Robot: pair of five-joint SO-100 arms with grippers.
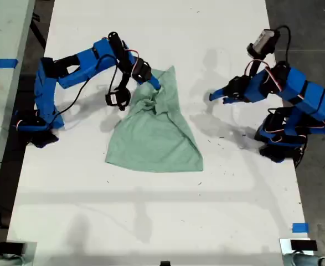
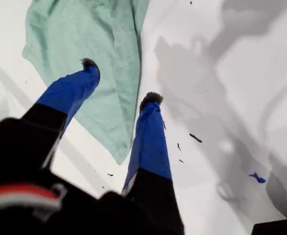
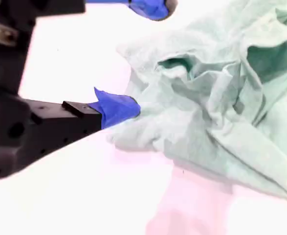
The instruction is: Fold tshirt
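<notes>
My second hand is hovering open against the bunched edge of the tshirt on the surface; it should pinch one layer only. My first hand is waiting open, apart from the cloth.

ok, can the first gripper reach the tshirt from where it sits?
Probably yes. My first gripper is open, facing the tshirt, with only bare table between. My second gripper sits at the bunched far side, clear of that path.
</notes>
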